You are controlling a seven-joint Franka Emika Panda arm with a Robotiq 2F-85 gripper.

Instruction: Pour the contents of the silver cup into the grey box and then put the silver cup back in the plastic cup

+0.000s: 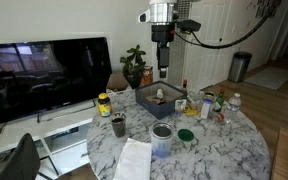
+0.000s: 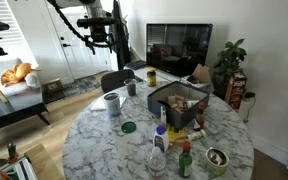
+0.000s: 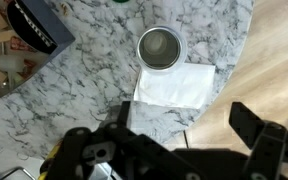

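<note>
The silver cup (image 1: 162, 131) stands upright inside the translucent plastic cup (image 1: 162, 148) near the front of the marble table. From above in the wrist view the silver cup (image 3: 160, 47) shows a dark inside, next to a white napkin. The pair also shows in an exterior view (image 2: 112, 101). The grey box (image 1: 157, 100) (image 2: 177, 100) sits mid-table with items in it; one corner shows in the wrist view (image 3: 39, 25). My gripper (image 1: 163, 68) (image 2: 113, 45) (image 3: 184, 113) hangs high above the table, open and empty.
A white napkin (image 3: 174, 85) (image 1: 134, 160) lies by the cups. A small dark grey cup (image 1: 118, 125) (image 2: 131, 88), a yellow-lidded jar (image 1: 104, 104), a green lid (image 2: 128, 127) and a water bottle (image 1: 234, 103) stand on the table. A TV (image 1: 44, 75) stands behind.
</note>
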